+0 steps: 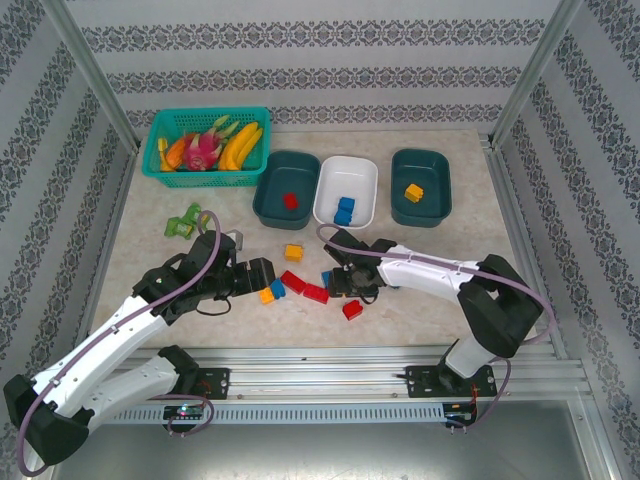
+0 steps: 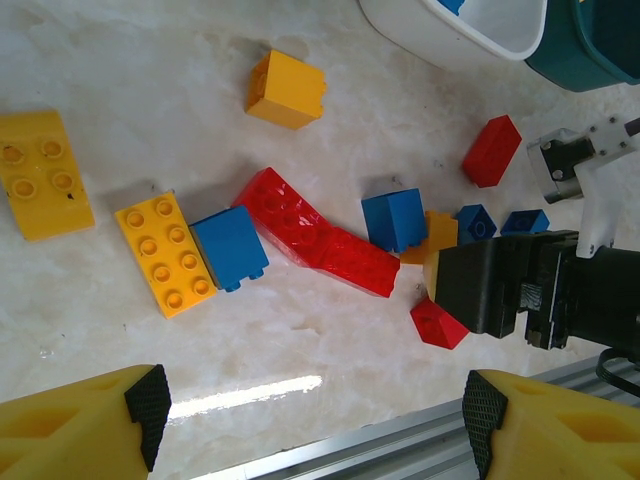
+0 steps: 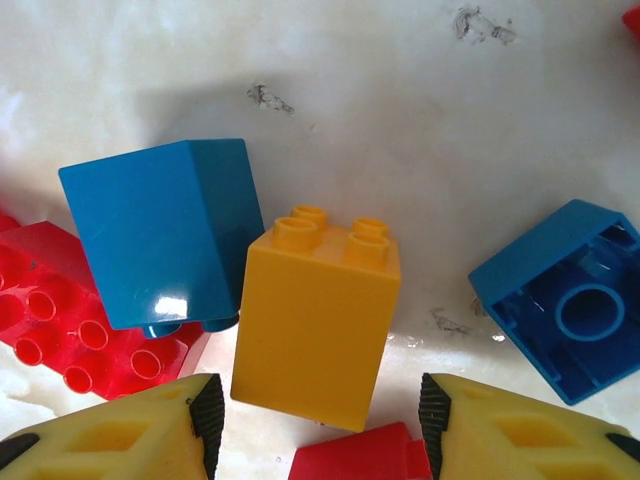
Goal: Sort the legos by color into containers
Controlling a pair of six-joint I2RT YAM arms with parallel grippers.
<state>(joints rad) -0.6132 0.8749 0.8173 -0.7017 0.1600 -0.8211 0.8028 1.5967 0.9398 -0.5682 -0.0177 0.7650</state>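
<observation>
Honestly, pretty grabbable stuff: right gripper (image 3: 318, 405) spread wide around a yellow brick (image 3: 318, 320) lying on its side, not closed on anything yet. Probably light, rigid, slick plastic, so best pinched low on the flat side faces, not the studs. Crowded though, with a blue brick (image 3: 165, 230) right beside it at 10 o'clock and a red brick (image 3: 350, 458) at 6. Left gripper (image 2: 315, 405) also wide open and empty-handed over the loose legos (image 2: 320, 240). Farther out at 12 o'clock: left teal container (image 1: 285, 222) with red, white container (image 1: 366, 172) with blue, right teal container (image 1: 420, 165) with yellow.
</observation>
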